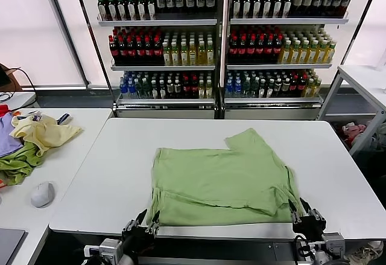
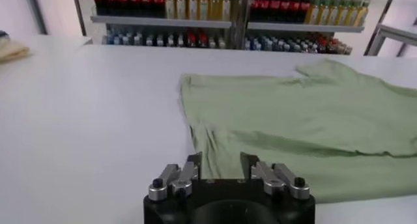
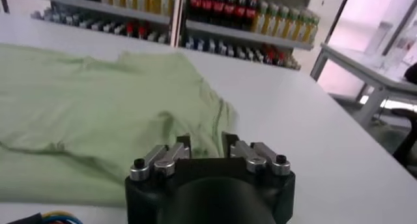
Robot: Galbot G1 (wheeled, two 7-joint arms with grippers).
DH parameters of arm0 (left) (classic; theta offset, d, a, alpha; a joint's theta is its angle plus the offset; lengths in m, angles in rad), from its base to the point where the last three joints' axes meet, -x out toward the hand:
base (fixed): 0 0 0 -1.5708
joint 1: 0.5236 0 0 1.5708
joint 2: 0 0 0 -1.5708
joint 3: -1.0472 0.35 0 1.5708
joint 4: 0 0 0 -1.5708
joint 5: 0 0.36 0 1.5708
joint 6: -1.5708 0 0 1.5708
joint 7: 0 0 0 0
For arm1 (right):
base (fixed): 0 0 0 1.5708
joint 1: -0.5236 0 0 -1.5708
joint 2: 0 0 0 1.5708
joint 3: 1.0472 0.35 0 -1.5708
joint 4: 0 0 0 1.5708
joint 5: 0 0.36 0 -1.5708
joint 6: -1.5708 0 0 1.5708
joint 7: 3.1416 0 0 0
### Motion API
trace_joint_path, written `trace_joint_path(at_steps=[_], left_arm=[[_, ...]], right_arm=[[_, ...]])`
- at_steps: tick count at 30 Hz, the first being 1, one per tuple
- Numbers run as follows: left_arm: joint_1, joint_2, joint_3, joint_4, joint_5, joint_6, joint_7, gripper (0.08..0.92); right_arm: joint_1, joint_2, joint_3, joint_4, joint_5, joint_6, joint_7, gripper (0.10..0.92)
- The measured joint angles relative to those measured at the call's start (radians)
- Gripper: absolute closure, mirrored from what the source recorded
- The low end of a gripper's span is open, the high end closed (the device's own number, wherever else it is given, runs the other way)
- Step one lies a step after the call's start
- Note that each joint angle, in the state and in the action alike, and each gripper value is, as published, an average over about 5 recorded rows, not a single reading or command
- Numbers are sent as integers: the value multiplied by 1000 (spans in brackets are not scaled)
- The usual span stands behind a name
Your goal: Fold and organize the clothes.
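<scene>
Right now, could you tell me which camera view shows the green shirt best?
The head view: the whole shirt lies flat on the white table, every edge visible. The left wrist view shows most of it but cuts off its right end; the right wrist view shows much of it but cuts off its left end.

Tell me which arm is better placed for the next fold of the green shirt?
Neither clearly: left gripper and right gripper both sit open at the near hem corners of the shirt, suggesting a two-handed fold.

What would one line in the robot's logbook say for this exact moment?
shirt: partly folded, flat on white table | left pincer: open, at shirt's near left corner | right pincer: open, at near right corner | holding: nothing
</scene>
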Motion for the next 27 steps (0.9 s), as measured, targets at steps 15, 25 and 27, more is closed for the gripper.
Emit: trace_joint_path(at_steps=[15,25,27], left_arm=[[-339,41,33,232,-125,-14,-47,177],[-620,17,122,492,-164,-14,-52,177],[-669,9,138,547,-169,-15,-52,177]], right_arm=[[501,-49,-219,-303,110,-72,46,203],[819,-22,-385,-590,147,-107,42,203],[873,-12,-414,-647,147,-113,42,203]])
